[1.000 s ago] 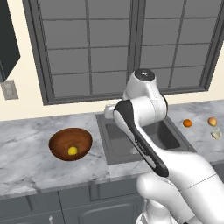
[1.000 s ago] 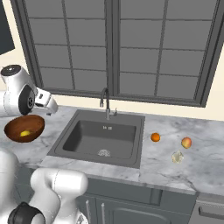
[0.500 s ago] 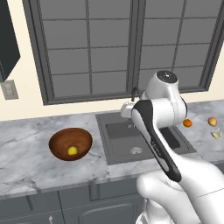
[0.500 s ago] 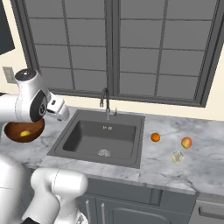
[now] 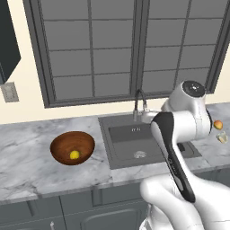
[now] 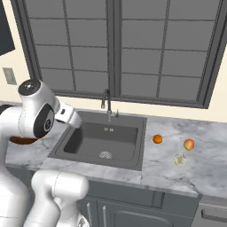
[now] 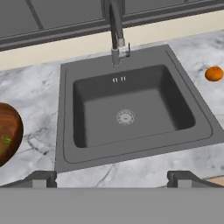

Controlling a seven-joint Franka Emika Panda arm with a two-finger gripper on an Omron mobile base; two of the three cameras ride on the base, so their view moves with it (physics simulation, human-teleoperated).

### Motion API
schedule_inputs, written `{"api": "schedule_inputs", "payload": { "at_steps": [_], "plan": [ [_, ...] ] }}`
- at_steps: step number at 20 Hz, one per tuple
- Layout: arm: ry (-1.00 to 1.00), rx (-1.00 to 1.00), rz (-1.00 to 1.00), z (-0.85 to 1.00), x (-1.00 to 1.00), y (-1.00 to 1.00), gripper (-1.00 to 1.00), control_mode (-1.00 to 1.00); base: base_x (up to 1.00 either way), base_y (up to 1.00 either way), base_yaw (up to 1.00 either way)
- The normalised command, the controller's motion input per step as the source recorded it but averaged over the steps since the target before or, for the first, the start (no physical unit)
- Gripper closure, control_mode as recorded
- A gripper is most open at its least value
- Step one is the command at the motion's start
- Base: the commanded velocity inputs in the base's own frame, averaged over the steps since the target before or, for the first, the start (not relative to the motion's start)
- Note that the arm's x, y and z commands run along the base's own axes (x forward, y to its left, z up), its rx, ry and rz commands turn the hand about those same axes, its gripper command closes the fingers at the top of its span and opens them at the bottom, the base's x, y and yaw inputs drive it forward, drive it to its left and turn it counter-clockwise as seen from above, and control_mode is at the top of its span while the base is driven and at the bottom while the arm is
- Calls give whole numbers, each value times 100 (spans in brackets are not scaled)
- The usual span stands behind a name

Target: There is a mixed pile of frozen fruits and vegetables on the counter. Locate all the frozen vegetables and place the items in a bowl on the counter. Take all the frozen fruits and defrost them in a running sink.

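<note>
Marble counter [image 5: 27, 152], yellow piece [image 5: 74, 155] in bowl [image 5: 72, 146]

Brown wooden bowl [image 5: 72, 148] sits on the marble counter [image 5: 27, 157], left of the sink [image 5: 143, 141]; one small yellow piece [image 5: 74, 155] lies inside it. Curved dark faucet [image 5: 139, 104] stands at the sink's back edge. White arm [image 5: 179, 134] crosses over the sink's right side. Orange-red ball [image 5: 218, 125] and whitish lump [image 5: 222, 138] lie near each other on the counter at far right.
</note>
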Motion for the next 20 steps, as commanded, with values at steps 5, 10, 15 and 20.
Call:
{"api": "schedule_inputs", "payload": {
  "at_steps": [5,10,15,20],
  "plan": [
    [-2,-3,-5,0,-22,-56,-100,-100,0,0,0],
    [0,-1,-7,0,-24,-49,-100,-100,0,0,0],
    [0,-2,-7,0,-22,-53,-100,-100,0,0,0],
    [6,-4,-8,0,-11,-51,-100,-100,0,0,0]
  ]
}}
